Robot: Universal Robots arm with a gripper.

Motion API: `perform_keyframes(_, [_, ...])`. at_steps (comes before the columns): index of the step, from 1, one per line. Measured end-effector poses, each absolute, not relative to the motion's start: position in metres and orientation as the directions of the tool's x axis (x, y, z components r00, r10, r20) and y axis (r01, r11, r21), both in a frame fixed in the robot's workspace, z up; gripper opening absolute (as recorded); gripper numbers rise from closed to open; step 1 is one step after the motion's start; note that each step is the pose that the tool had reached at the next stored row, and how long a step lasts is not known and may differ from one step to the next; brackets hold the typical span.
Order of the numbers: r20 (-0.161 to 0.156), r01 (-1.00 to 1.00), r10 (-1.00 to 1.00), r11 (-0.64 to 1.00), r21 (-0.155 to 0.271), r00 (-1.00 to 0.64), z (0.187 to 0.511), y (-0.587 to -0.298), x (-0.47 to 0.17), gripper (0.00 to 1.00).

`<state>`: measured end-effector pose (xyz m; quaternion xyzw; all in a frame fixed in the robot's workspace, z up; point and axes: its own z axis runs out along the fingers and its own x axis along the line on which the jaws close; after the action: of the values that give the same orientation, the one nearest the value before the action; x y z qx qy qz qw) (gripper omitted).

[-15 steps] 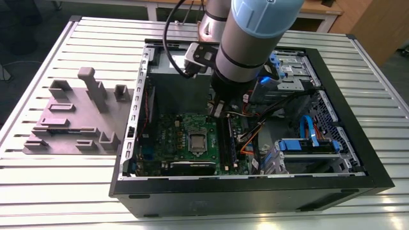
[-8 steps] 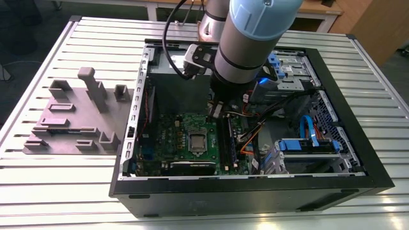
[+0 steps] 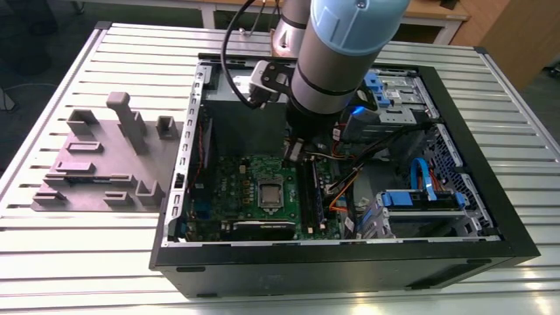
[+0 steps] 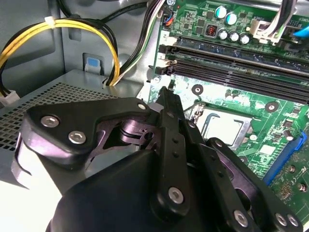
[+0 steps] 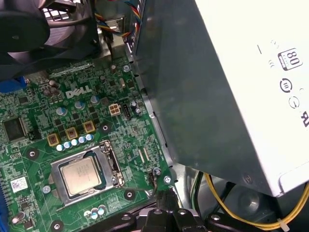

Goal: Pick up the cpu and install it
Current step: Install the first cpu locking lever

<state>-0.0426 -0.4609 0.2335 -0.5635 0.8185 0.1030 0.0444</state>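
The cpu (image 3: 269, 192) lies flat in its socket in the middle of the green motherboard (image 3: 232, 190), inside the open computer case. Both wrist views show its silvery top, cpu (image 4: 222, 126) and cpu (image 5: 79, 175), framed by the metal socket bracket. My gripper (image 3: 294, 152) hangs above the board's far edge, a little beyond the socket and beside the power supply. Its black fingers (image 4: 169, 121) are pressed together to a narrow tip, gripper (image 4: 166, 95), gripper (image 5: 164, 199), with nothing between them. The tip stands apart from the cpu.
A large grey power supply (image 5: 231, 87) with a white label stands close beside the gripper, with yellow cables (image 4: 58, 29) next to it. Black memory slots (image 4: 241, 63) run past the socket. A fan (image 5: 29, 29) and blue drive bays (image 3: 420, 200) crowd the case. A grey fixture block (image 3: 105, 157) lies outside.
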Motion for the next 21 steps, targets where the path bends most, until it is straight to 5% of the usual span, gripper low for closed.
perform_keyframes(13, [-0.187, -0.932, -0.914, 0.344, 0.118, -0.361, 0.2329, -0.4603, -0.0433, 0.1])
perform_keyframes(21, [-0.127, -0.931, -0.924, 0.351, 0.096, -0.361, 0.233, -0.4605, -0.0434, 0.1])
